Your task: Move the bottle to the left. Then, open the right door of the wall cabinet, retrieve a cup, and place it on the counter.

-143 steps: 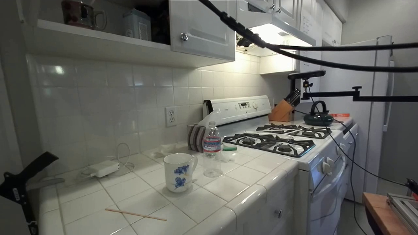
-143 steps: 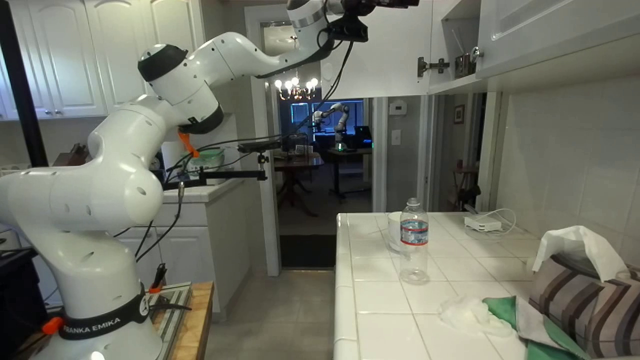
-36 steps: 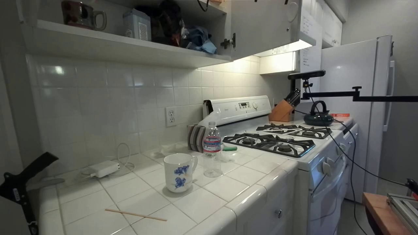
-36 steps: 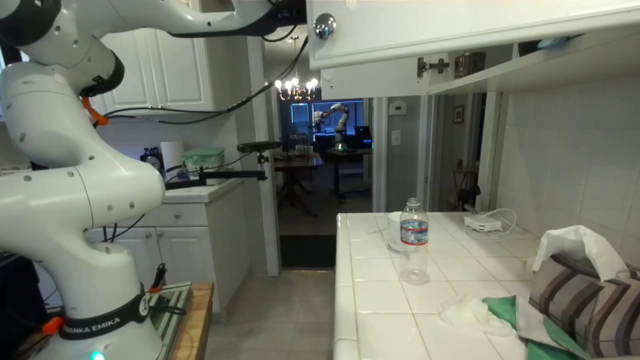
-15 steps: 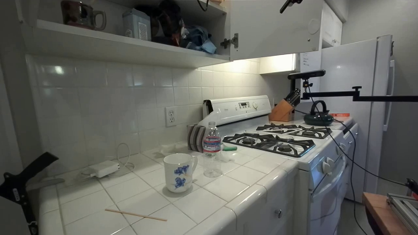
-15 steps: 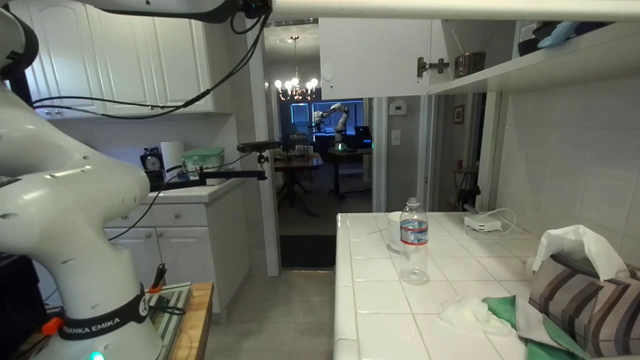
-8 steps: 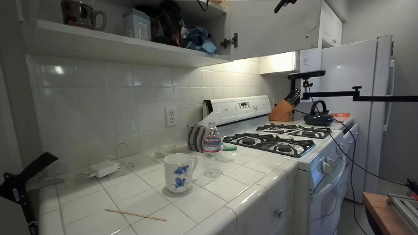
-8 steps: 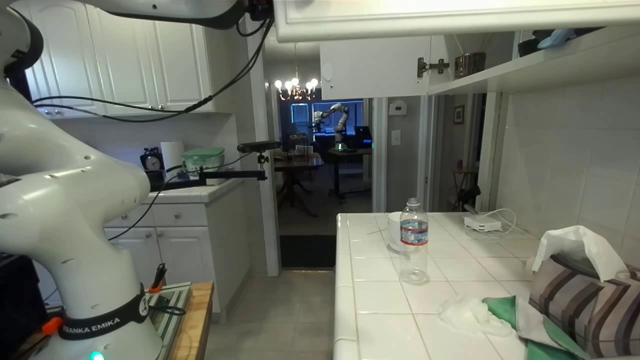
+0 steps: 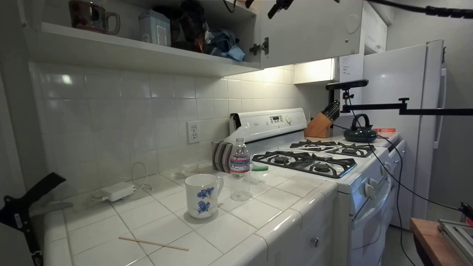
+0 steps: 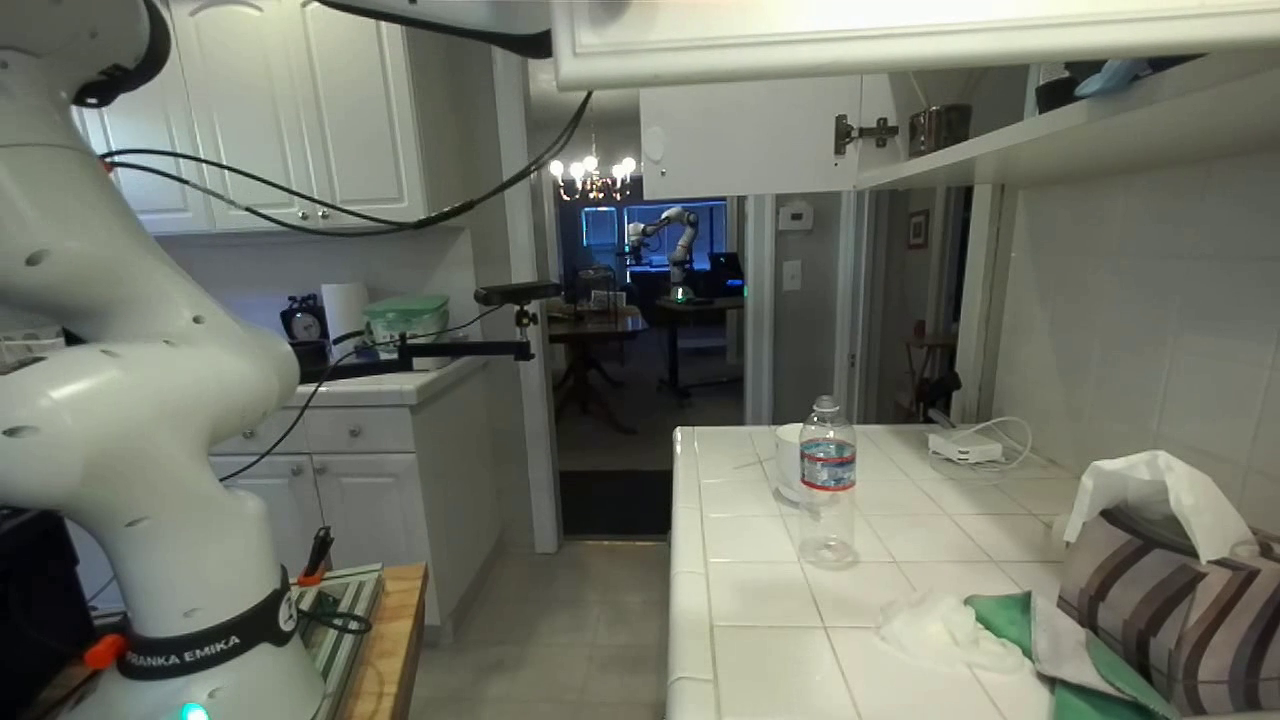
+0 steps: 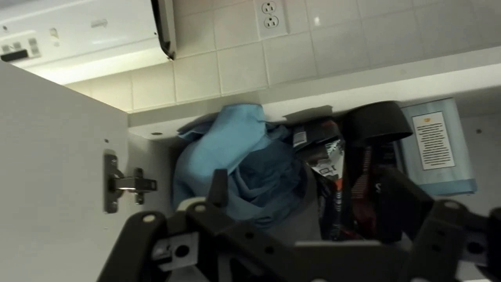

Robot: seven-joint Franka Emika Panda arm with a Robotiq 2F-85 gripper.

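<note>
The clear bottle (image 9: 240,166) with its red-banded label stands upright on the white tiled counter (image 9: 236,229), beside the white mug; it also shows in an exterior view (image 10: 828,480). The wall cabinet (image 9: 147,53) is open. Its right door (image 9: 306,37) is swung wide and fills the left of the wrist view (image 11: 54,176). A black cup (image 11: 377,121) sits at the shelf's front edge, beside a pale blue box. My gripper (image 11: 305,178) is open and empty in front of the shelf, fingers spread over blue cloth and dark packets. Only its tips show at the top of an exterior view.
A blue-flowered mug (image 9: 202,195), a white adapter (image 9: 118,191), a wooden stick (image 9: 153,243) and a striped tissue box (image 10: 1170,610) are on the counter. On the shelf are blue cloth (image 11: 219,152), a pale blue box (image 11: 436,145) and a brown mug (image 9: 92,17).
The right door was shut 9.5 seconds ago and is now wide open. In the last half second my gripper has moved from the door toward the cabinet opening; bottle and mug have not moved.
</note>
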